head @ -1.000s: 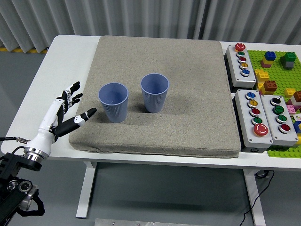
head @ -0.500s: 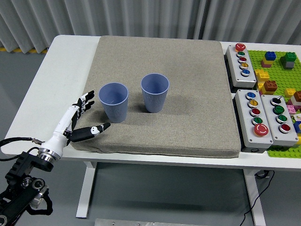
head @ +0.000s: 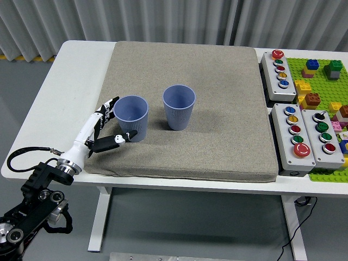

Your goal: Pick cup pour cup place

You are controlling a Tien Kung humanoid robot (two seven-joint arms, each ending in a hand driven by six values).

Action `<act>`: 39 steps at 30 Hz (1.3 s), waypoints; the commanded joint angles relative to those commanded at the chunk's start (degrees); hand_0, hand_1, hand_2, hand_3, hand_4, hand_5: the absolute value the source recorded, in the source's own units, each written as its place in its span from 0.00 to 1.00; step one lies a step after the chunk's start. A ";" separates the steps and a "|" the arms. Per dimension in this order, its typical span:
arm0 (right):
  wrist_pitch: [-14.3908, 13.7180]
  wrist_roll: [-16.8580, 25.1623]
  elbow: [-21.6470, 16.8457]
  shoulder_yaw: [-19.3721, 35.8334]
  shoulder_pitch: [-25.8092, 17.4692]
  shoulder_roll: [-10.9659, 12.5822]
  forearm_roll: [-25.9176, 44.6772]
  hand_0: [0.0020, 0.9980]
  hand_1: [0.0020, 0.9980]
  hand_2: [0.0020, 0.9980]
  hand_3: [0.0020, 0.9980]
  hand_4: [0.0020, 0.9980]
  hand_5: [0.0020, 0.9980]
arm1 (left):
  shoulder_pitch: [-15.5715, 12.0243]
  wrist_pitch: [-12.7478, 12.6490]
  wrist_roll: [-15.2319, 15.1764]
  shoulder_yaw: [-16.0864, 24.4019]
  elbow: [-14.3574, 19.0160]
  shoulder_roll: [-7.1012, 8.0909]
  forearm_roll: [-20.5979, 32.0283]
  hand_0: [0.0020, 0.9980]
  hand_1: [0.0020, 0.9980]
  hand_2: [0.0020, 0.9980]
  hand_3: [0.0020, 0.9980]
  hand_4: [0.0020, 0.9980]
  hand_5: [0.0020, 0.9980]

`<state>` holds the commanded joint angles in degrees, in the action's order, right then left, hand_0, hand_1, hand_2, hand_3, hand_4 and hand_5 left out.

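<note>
cups stand upright left of centre on the grey foam mat [head: 217,125], apart from each other: the left blue cup [head: 131,118] and the right blue cup [head: 179,107]. the left hand [head: 101,130] reaches in from the lower left of the frame, its fingers [head: 110,103] spread on one side of the left cup and thumb [head: 117,140] on the other, just beside the wall, gripping nothing. button boxes [head: 304,136] sit at the right edge.

2 ribbed blue plastic cups on a grey mat
The left hand [head: 106,126], fingers spread, flanks the left blue cup [head: 131,118]; the right blue cup [head: 179,106] stands beside it.
</note>
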<state>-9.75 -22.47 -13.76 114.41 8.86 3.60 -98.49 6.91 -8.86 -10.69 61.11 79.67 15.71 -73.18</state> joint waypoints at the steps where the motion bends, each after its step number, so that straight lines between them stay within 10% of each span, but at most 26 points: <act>1: 0.00 0.00 0.00 -0.02 0.01 0.01 0.04 0.64 0.60 0.51 0.57 0.00 0.00 | 0.19 0.02 0.02 -0.02 -0.06 -0.09 -0.04 0.94 0.95 1.00 1.00 0.95 0.25; 39: -0.04 0.22 0.09 -0.37 0.59 0.18 0.69 0.64 0.60 0.51 0.57 0.00 0.00 | 5.00 1.27 0.08 -2.24 -5.36 -2.36 1.81 0.92 0.91 1.00 1.00 0.95 0.28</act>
<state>-9.79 -22.25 -13.66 114.04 9.44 3.78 -97.80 11.91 -7.59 -10.61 58.87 74.32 13.34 -71.37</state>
